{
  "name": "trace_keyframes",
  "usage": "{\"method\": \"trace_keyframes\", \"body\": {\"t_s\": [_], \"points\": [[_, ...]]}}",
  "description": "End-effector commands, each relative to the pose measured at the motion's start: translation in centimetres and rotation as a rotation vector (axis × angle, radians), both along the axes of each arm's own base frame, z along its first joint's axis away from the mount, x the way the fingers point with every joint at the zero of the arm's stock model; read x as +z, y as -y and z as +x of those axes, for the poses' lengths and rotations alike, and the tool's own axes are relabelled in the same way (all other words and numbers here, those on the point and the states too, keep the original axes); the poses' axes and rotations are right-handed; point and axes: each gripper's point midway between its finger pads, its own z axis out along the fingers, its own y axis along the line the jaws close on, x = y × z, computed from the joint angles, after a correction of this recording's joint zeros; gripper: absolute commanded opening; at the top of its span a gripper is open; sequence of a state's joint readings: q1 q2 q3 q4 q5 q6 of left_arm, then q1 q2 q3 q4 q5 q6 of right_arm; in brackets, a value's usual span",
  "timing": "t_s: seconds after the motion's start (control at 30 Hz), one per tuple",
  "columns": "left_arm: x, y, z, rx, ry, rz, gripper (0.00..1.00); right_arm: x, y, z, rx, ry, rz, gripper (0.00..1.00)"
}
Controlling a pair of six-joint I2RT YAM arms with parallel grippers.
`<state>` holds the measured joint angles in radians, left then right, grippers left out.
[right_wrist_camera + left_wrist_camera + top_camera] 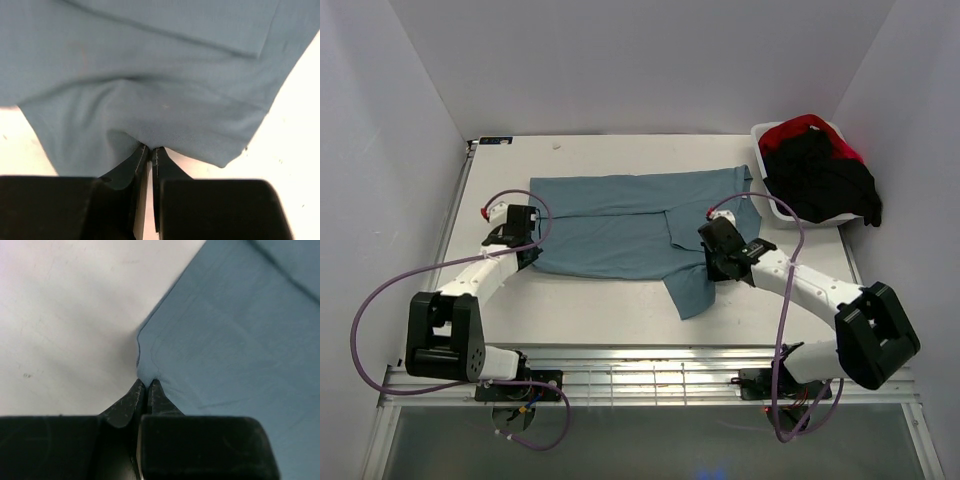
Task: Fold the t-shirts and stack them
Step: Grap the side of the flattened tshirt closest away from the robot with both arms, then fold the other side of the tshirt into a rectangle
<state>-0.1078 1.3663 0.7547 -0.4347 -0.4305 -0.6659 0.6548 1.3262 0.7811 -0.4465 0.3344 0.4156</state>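
- The left gripper (145, 389) is clenched. Its two black fingertips pinch the near left corner of the dusty teal-blue short-sleeved fabric t-shirt (620, 225), and the cloth puckers slightly at the pinch.
- The right gripper (150, 151) is also clenched. It grasps a small gathered fold on the near edge of the same t-shirt, towards its right end, and creases fan out from the grip.
- The t-shirt lies spread across the middle of the pale flat surface (600, 315), its long axis running left to right. A fold line runs along its length. A sleeve-like flap points towards the arm bases, just beside the right gripper.
- The white plastic tub (782, 212) stands at the far right corner of the surface, close to the t-shirt's right end.
- A black fabric t-shirt (820, 180) is heaped in the tub and spills over its right rim. A red fabric t-shirt (800, 127) shows behind it.
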Motion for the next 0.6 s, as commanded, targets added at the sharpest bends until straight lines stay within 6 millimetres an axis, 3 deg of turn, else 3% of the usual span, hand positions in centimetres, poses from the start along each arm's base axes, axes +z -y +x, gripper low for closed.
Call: {"method": "trace_keyframes", "body": {"t_s": [0.0,0.13,0.2,0.23,0.27,0.33,0.37,0.57], "points": [[3.0,-0.1,3.2,-0.012,0.08,0.026,0.0,2.1,-0.2,3.5,-0.021,0.075,-0.06,0.08],[2.9,0.2,5.6,-0.034,0.075,0.035,0.0,2.7,-1.3,6.8,-0.019,0.087,-0.088,0.08],[1.7,0.3,6.4,-0.045,0.039,0.04,0.0,2.9,-1.4,8.2,-0.021,0.093,-0.104,0.08],[2.1,0.5,7.3,-0.048,0.05,0.039,0.0,2.2,-1.4,8.7,-0.02,0.076,-0.121,0.08],[1.2,0.5,7.6,-0.05,0.026,0.04,0.0,3.1,-1.9,9.9,-0.021,0.099,-0.109,0.08],[1.4,0.6,8.8,-0.058,0.033,0.043,0.0,2.7,-1.6,11.3,-0.023,0.091,-0.126,0.08],[1.2,0.6,9.2,-0.059,0.032,0.043,0.0,3.7,-1.6,12.7,-0.035,0.113,-0.112,0.08],[1.0,0.6,11.3,-0.069,0.028,0.057,0.0,3.8,-1.5,15.9,-0.021,0.099,-0.14,0.08]]}}
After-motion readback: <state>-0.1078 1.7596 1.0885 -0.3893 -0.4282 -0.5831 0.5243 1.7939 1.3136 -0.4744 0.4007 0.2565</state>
